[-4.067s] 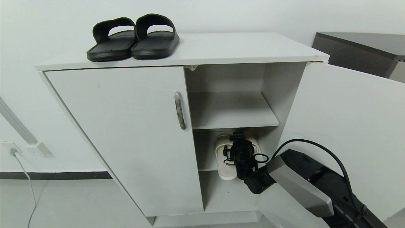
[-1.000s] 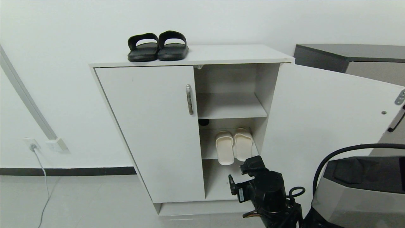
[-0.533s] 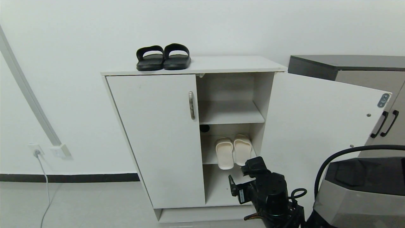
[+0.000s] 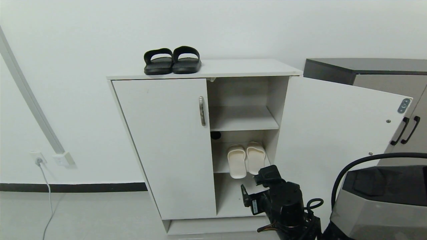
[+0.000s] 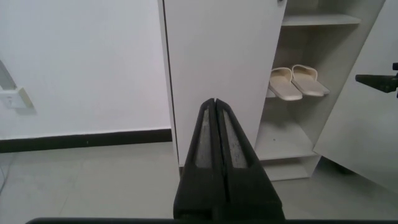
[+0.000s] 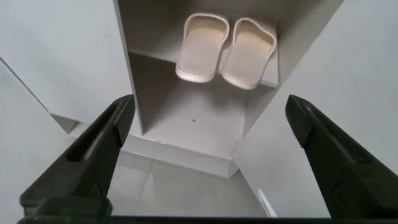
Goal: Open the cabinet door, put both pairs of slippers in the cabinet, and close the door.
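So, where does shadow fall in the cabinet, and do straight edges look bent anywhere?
Head view: the cabinet is shaded above its top shelf; its closed door narrows downward, slanted, not bent. Right wrist view: soft shadow fills the bottom compartment below the cream slippers; the open right claw looks dark.

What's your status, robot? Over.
Left end effector shut, right end effector open, both empty. Cream slip-on slippers on lower shelf; black slip-on slippers atop white cabinet. Right door open.
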{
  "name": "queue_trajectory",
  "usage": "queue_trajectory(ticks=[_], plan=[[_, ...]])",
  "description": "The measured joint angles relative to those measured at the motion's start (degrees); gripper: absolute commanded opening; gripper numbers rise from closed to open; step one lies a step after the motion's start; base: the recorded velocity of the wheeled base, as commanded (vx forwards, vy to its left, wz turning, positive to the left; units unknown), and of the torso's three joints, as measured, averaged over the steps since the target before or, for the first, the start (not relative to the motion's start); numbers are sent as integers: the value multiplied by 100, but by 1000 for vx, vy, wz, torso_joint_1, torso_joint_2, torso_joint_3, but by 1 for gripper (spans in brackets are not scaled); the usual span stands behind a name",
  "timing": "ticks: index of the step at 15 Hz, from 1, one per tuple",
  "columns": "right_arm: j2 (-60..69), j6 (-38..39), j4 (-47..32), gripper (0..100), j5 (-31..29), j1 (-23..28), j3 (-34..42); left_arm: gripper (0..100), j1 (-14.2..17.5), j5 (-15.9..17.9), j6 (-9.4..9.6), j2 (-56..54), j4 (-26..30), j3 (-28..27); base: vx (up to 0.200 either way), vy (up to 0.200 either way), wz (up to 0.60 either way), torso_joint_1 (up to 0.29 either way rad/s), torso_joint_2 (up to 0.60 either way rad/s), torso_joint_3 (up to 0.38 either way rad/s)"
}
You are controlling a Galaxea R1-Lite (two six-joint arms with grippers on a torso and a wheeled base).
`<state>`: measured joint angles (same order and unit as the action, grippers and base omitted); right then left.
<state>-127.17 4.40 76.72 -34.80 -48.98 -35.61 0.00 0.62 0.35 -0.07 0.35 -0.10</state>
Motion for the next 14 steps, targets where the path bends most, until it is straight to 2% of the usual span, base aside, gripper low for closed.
queue_trajectory(ticks=[14], plan=[[-6,13,11,100,10,26,4,0,0,0,-11,0,-4,0,0,200,0,1,4,2]])
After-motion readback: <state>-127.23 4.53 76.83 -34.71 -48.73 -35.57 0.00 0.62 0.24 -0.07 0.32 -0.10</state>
